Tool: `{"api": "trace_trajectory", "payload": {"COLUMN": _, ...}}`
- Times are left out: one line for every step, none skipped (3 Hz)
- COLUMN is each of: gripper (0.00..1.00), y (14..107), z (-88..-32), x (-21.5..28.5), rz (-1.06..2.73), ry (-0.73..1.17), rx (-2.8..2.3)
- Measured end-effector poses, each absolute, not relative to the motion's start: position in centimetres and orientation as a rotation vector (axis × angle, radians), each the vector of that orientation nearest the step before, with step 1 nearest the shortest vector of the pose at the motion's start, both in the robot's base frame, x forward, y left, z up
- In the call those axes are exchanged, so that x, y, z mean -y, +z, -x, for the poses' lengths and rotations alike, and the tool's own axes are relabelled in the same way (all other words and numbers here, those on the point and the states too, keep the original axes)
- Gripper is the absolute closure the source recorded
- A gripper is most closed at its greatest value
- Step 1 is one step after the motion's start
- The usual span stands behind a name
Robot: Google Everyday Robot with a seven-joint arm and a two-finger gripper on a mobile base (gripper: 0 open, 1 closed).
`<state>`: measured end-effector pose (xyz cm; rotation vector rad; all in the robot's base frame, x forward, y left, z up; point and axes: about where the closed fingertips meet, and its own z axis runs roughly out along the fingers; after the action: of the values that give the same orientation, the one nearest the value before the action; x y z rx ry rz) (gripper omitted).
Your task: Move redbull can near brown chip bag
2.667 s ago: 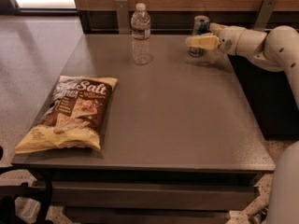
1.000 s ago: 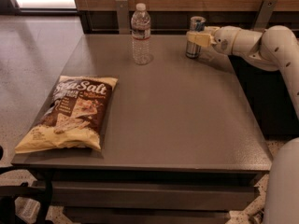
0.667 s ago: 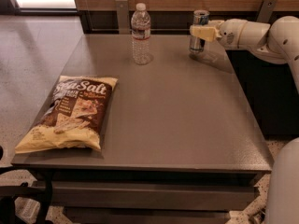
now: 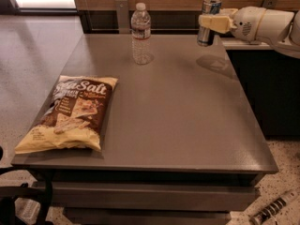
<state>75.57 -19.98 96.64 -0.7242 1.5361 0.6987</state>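
Observation:
The redbull can point(image 4: 206, 22) is a slim silver and blue can, held upright above the table's far right part. My gripper point(image 4: 209, 22) is shut on its middle, with pale yellow fingers point(image 4: 216, 21) around it, and the white arm reaches in from the right. The can's shadow falls on the table below it. The brown chip bag point(image 4: 71, 113) lies flat at the table's front left, dark brown with pale yellow ends and "Sea Salt" lettering, far from the can.
A clear plastic water bottle point(image 4: 140, 33) stands upright at the far middle of the grey table point(image 4: 187, 125). A wooden wall panel runs behind the table. A dark cabinet stands to the right. Floor objects lie at the bottom corners.
My gripper closed on the can and lifted it off the table. The can now hangs higher than before. The bag and the bottle have not moved.

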Motion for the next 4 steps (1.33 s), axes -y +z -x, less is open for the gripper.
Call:
{"api": "trace_trajectory", "payload": {"gripper": 1.00, "y": 98.4, "z": -70.3, "x": 17.8, "rz": 0.765, "ry": 0.716, "rx": -1.502}}
{"api": "trace_trajectory", "payload": {"gripper": 1.00, "y": 98.6, "z": -67.0, "x": 16.3, "rz": 0.799, "ry": 0.728, "rx": -1.490}}
{"api": "trace_trajectory", "payload": {"gripper": 1.00, "y": 98.8, "z": -64.0, "x": 14.3, "rz": 0.875, "ry": 0.774, "rx": -1.450}}
{"api": "trace_trajectory", "payload": {"gripper": 1.00, "y": 98.6, "z": -61.7, "x": 12.3, "rz": 0.955, "ry": 0.849, "rx": -1.403}}
